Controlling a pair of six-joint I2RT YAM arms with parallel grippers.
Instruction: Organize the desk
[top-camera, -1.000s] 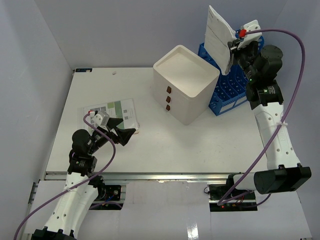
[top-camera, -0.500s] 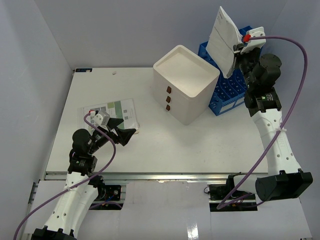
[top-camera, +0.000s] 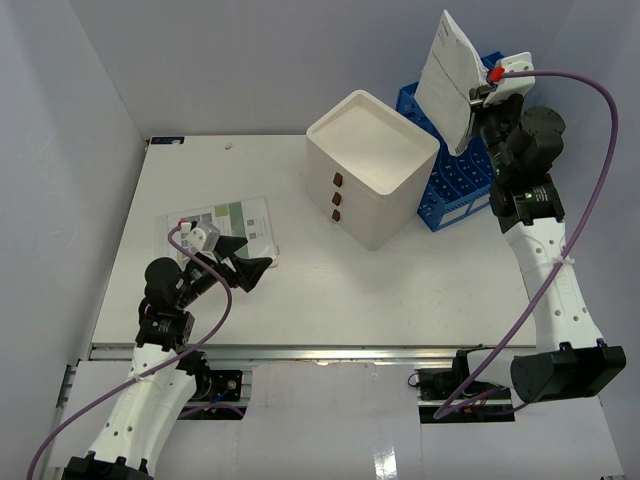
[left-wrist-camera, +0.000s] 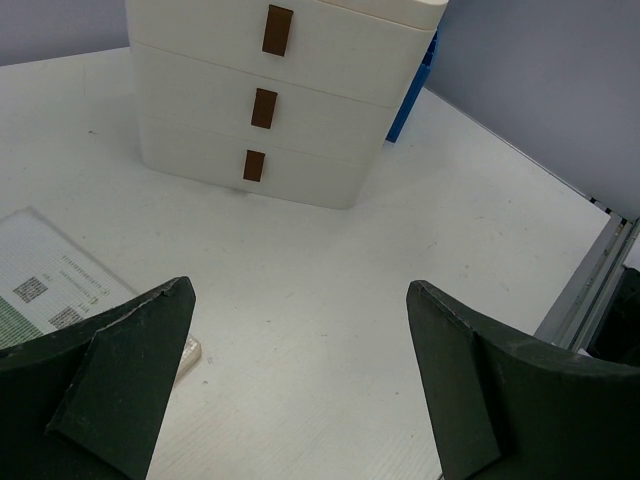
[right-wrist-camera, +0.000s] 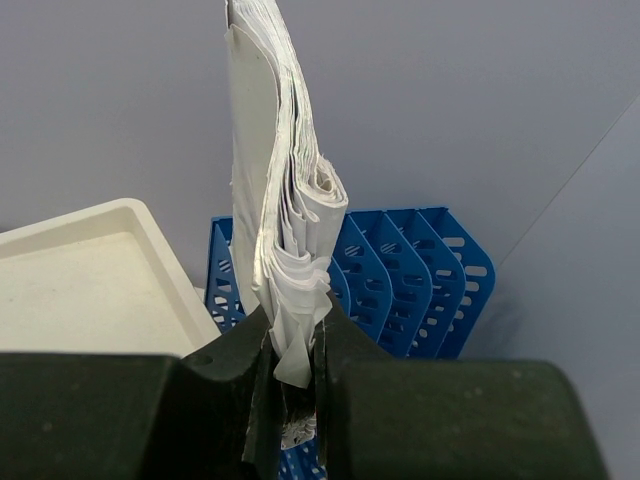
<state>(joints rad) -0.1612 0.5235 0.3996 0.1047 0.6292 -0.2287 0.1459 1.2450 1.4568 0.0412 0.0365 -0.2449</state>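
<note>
OP: Desk status?

LOG: Your desk (top-camera: 300, 310) fills most of the top view. It is white and flat, with a metal rail (top-camera: 330, 352) along its near edge, just above both arm bases.

OP: What stands on it?

LOG: A white three-drawer box (top-camera: 372, 168) stands on the far right part, turned at an angle. Your left wrist view shows its brown pulls stacked one above another. A blue slotted file rack (top-camera: 455, 185) stands just beside the box on its right, at the far right corner.

OP: Right arm?

LOG: Your right gripper (right-wrist-camera: 295, 335) is clamped tight on the lower edge of a paper bundle (right-wrist-camera: 275, 200), a thick wad of folded sheets standing upright. In the top view the bundle is raised over the rack's far end. In the wrist view the rack's dividers sit behind and below it. The fingers hide the bundle's bottom, so you cannot tell whether paper touches rack.

OP: Left arm?

LOG: A printed sheet (top-camera: 225, 222) with grey-green swatches lies flat on the desk's left part. Your left gripper (left-wrist-camera: 300, 295) is spread wide with nothing between its fingers, well above the desk by the sheet's near right corner.

OP: Anything smaller?

LOG: A small pale object (left-wrist-camera: 190, 350) lies at the sheet's edge, beside one finger. Too little of it shows to name.
</note>
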